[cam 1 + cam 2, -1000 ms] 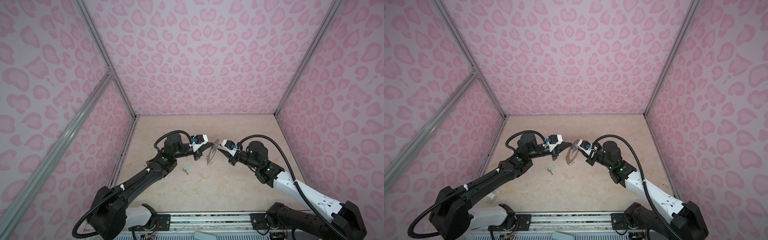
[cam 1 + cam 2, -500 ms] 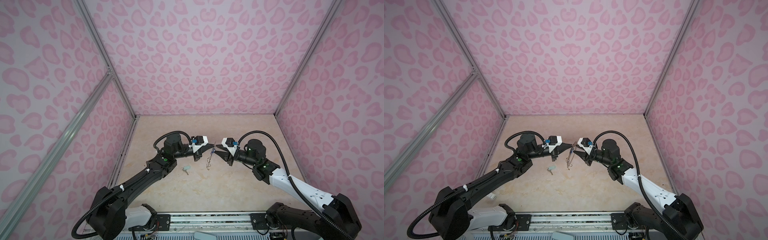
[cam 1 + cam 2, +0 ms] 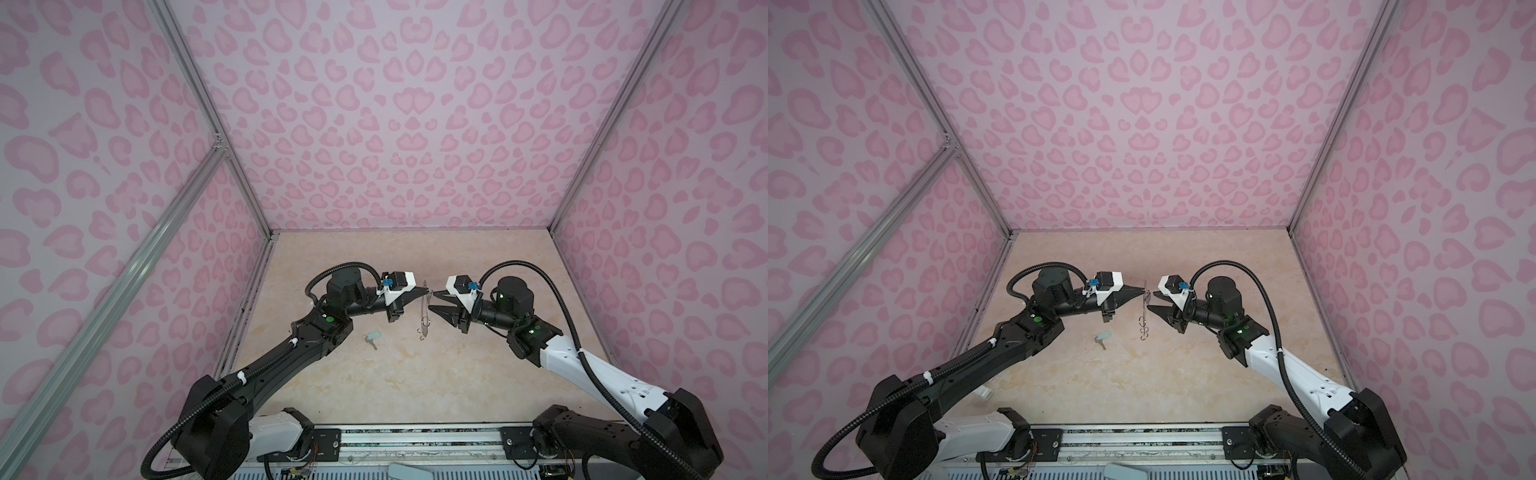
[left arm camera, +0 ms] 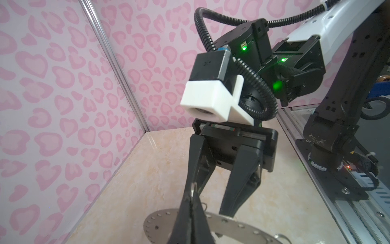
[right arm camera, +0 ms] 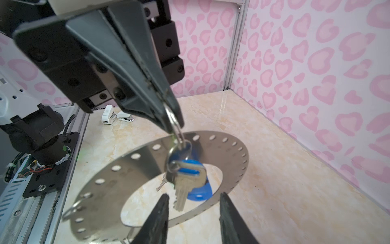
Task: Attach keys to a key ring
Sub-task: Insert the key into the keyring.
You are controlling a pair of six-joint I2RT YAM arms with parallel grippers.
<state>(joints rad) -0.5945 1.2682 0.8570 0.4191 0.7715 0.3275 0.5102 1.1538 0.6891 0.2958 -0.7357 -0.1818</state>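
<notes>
My left gripper point(image 3: 423, 293) point(image 3: 1143, 291) is shut on a small wire loop point(image 5: 175, 124) of the key ring point(image 5: 232, 152). The key ring is a flat grey perforated disc, and it hangs edge-on above the table in both top views point(image 3: 424, 311) point(image 3: 1143, 311). A silver key with a blue head point(image 5: 186, 175) dangles from that loop in front of the disc's hole. My right gripper point(image 3: 432, 301) point(image 5: 194, 195) is open just right of the disc, holding nothing. A pale mint green key point(image 3: 372, 336) point(image 3: 1103, 337) lies on the table to the left.
Two small white clips point(image 5: 115, 115) point(image 3: 984, 392) lie by the front-left rail. Pink patterned walls close in the beige table point(image 3: 478, 374) on three sides. The metal base rail point(image 3: 415, 434) runs along the front edge. A second wire loop point(image 5: 69, 211) hangs off the disc's rim.
The right gripper's jaws have spread apart and let go beside the disc. The disc has swung from tilted to hanging edge-on from the left gripper. The left arm stayed put.
</notes>
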